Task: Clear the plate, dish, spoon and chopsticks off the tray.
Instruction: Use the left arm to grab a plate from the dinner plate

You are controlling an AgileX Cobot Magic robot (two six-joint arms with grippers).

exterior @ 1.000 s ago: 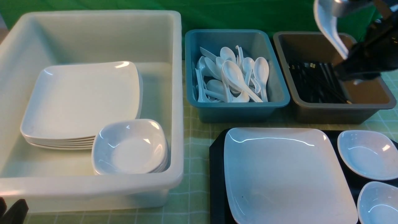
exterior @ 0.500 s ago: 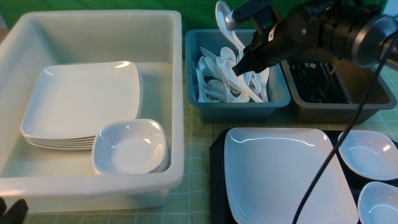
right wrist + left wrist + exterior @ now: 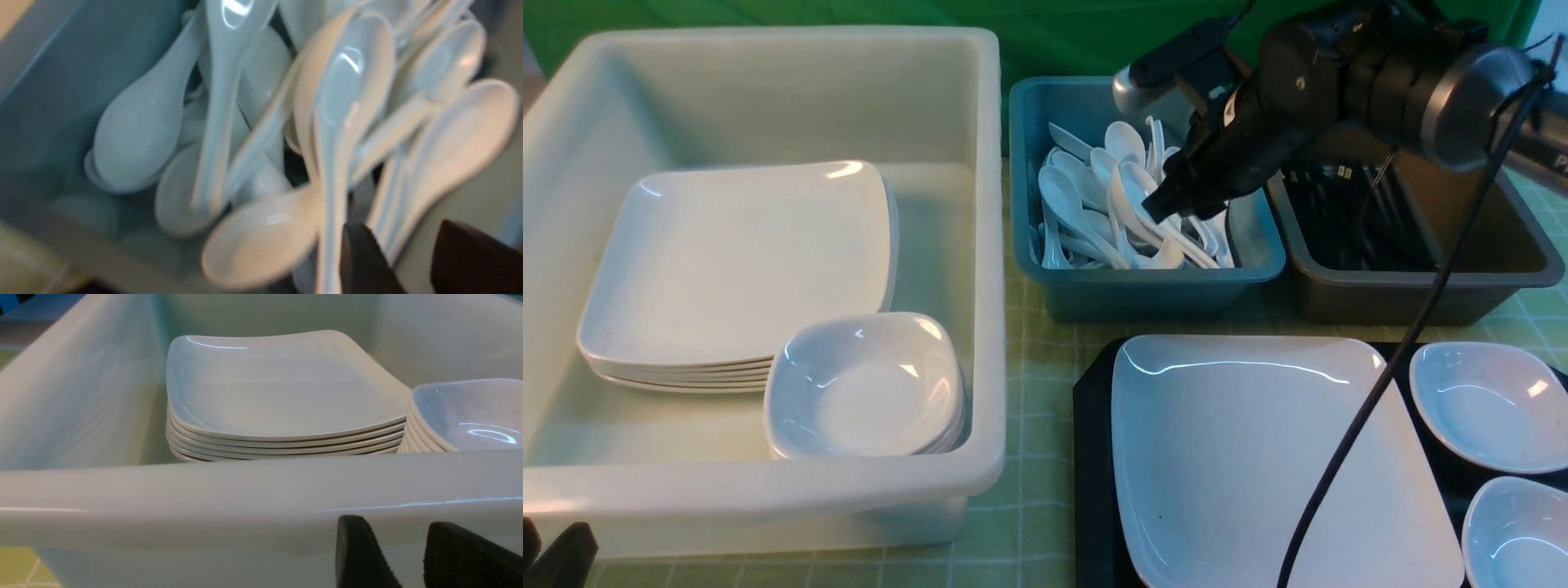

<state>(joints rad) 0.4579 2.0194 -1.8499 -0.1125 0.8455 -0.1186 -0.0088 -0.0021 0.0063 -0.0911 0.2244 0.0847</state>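
1. Front view: the plate (image 3: 1258,457) is sitting on the tray (image 3: 1092,457).
2. The right claw (image 3: 402,234) is hanging narrowly parted and empty over the teal tub (image 3: 1143,286), where the spoon (image 3: 1062,200) is lying among others.
3. The left claw (image 3: 394,531) is gaping slightly, holding nothing, beside the white bin (image 3: 245,498).

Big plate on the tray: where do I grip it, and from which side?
Probably pinch the plate by its raised left rim, coming from the left: it lies flat on the tray, and small dishes crowd its right edge.
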